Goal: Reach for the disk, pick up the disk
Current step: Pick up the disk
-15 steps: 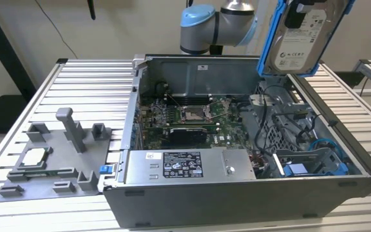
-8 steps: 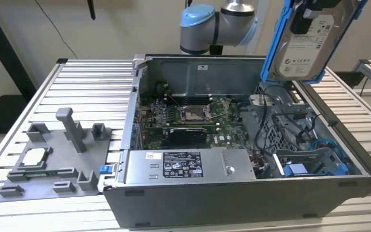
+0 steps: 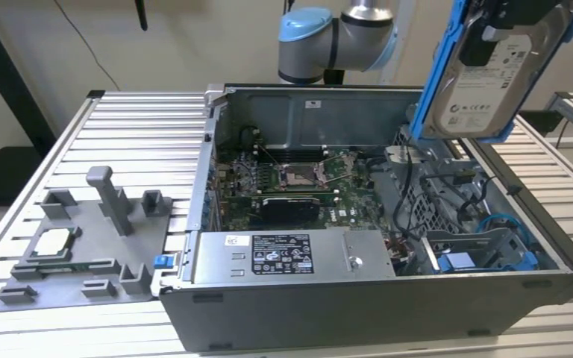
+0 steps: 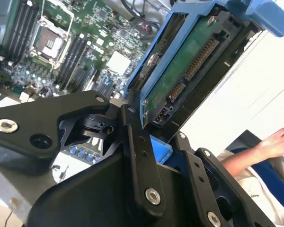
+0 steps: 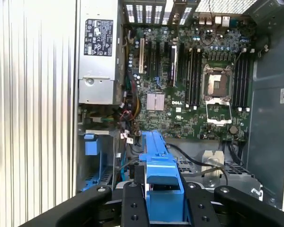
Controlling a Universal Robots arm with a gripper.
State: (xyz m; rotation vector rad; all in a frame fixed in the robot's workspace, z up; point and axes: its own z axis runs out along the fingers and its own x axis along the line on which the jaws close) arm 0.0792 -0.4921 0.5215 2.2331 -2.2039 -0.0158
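I have the disk (image 3: 495, 71) gripped: the gripper (image 5: 164, 208) has its jaws closed on the blue bracket (image 5: 162, 170), holding the drive on edge, high above the open computer case (image 3: 366, 298) at about one o'clock in the exterior view, clear of the cables (image 3: 406, 194) and drive cage (image 3: 486, 253) on the slatted bench (image 3: 127, 142)
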